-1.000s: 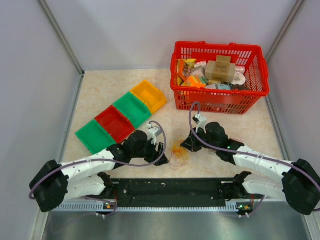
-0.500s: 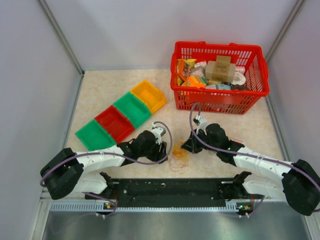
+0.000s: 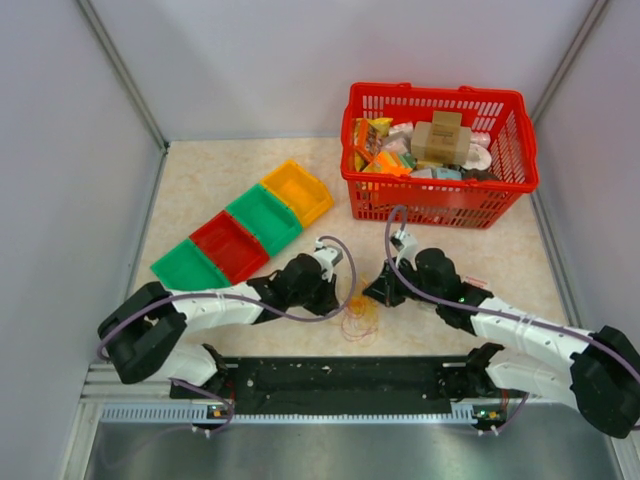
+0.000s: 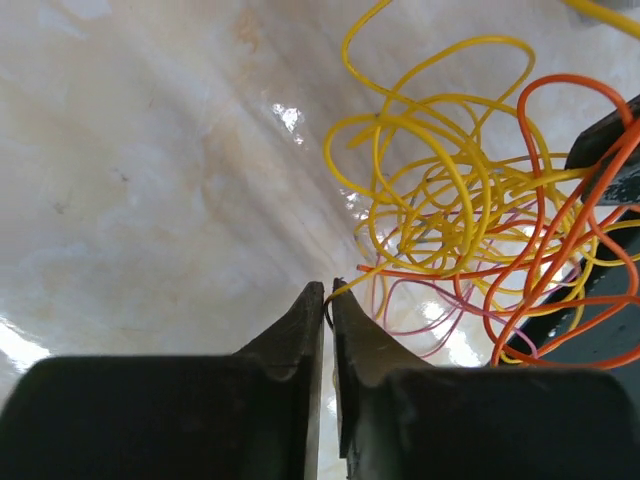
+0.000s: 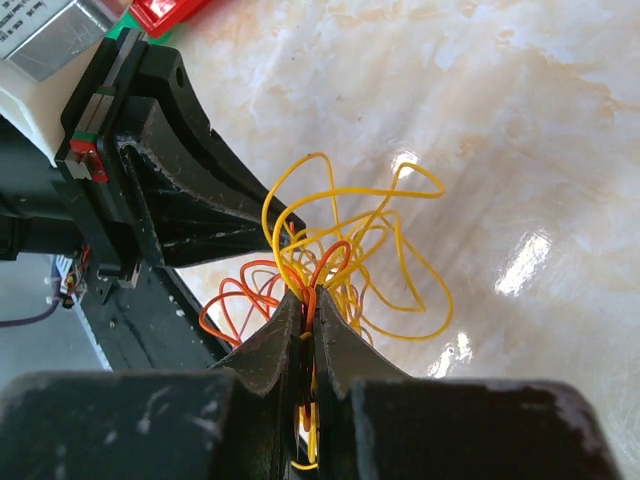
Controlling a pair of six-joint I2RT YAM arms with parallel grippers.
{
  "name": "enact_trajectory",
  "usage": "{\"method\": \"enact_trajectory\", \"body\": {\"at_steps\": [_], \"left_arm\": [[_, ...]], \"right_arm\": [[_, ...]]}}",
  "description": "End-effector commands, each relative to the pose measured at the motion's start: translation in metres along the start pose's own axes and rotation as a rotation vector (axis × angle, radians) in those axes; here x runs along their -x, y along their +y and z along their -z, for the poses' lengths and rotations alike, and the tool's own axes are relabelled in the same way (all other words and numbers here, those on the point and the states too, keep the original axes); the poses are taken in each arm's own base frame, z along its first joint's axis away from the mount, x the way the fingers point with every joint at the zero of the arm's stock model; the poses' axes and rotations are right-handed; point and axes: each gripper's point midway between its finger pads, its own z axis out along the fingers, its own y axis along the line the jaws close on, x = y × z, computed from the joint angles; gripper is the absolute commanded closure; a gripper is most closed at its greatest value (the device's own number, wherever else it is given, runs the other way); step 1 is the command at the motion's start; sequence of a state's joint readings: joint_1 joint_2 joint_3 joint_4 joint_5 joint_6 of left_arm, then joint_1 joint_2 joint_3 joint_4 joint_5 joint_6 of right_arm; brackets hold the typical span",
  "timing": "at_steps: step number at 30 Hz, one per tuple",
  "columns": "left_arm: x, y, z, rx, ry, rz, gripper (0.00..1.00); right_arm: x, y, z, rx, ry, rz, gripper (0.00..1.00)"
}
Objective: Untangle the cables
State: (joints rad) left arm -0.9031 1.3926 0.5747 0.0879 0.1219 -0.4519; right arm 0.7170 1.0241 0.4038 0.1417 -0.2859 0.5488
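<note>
Top external view, left to right: row of coloured bins (image 3: 228,245) far left, left gripper (image 3: 338,285), cables (image 3: 357,310), right gripper (image 3: 377,290), red basket (image 3: 436,205) far right. Cables lie as one small tangle on the table (image 3: 220,170), toward its near edge, between the two grippers.

Left wrist view: left gripper's jaws all but closed, one yellow strand running into the slit at the tips; it looks pinched.

Right wrist view: right gripper's jaws closed on orange and yellow strands, loops fanning out beyond the tips.

Step judged: both sides gripped, separation not yet done. Next move calls for drawing the grippers apart slowly, left leftward, right rightward. Risk: the thin strand slipping out.
</note>
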Motion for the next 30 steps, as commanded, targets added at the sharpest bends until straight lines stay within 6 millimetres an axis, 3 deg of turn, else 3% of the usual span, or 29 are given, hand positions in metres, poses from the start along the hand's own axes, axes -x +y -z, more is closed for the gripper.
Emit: {"method": "enact_trajectory", "body": {"at_steps": [1,7,10,21,30], "left_arm": [[0.029,-0.006,0.009,0.013,-0.092,-0.027,0.98],[0.041,0.008,0.055,0.103,-0.214,-0.006,1.0],[0.058,0.015,0.087,0.164,-0.316,0.011,1.0],[0.13,0.03,0.237,0.332,-0.78,0.01,1.0],[0.157,0.04,0.351,0.462,-1.033,0.032,1.0]], "right_arm": [[0.014,0.0,0.004,-0.015,-0.057,0.008,1.0],[0.019,-0.058,0.02,-0.355,-0.14,-0.074,1.0],[0.021,-0.073,0.027,-0.441,-0.178,-0.104,1.0],[0.01,-0.109,0.043,-0.638,-0.229,-0.196,1.0],[0.006,-0.122,0.052,-0.714,-0.251,-0.218,1.0]]}}
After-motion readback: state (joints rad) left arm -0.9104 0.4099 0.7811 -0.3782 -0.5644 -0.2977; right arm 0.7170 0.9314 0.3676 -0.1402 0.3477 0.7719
